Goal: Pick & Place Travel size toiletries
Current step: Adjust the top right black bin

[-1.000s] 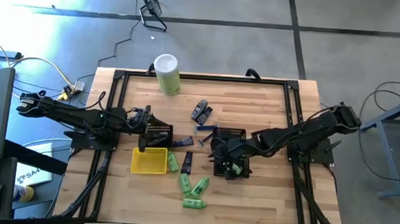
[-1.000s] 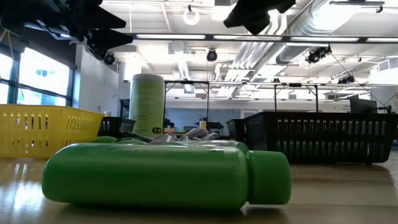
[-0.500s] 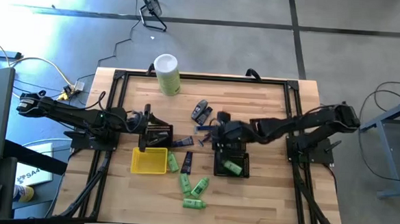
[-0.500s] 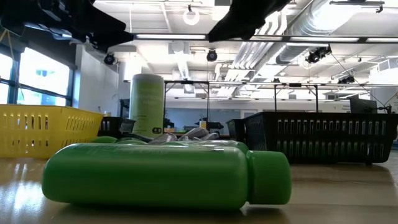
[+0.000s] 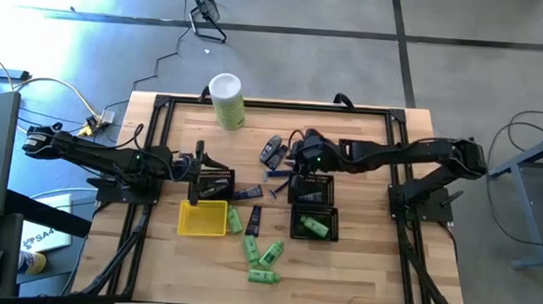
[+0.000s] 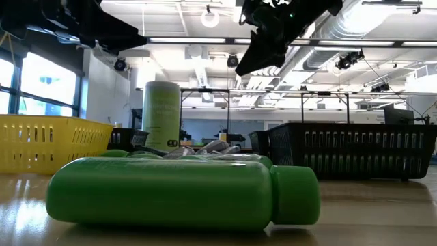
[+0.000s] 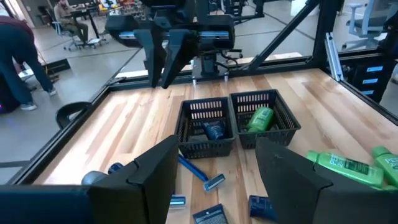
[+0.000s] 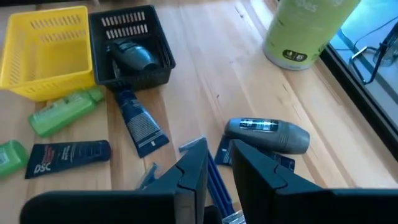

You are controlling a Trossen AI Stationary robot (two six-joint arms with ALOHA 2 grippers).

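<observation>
Right gripper [image 5: 301,152], fingers narrowly parted and empty, hovers over the grey tube [image 8: 266,134] mid-table; left gripper [image 5: 199,172] waits open over the left black basket. One green bottle [image 5: 314,228] and a dark item [image 7: 214,129] sit in baskets; most toiletries seem left to sort.

Glossy green plastic bottle [image 6: 184,191] lies on pale wood table [image 5: 347,137].

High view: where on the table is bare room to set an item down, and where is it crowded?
Bare wood lies between the pale-green canister and the left frame rail, along the right side beyond the black baskets, and near the front edge. It is crowded from the yellow tray to those baskets, among the green bottles.
</observation>
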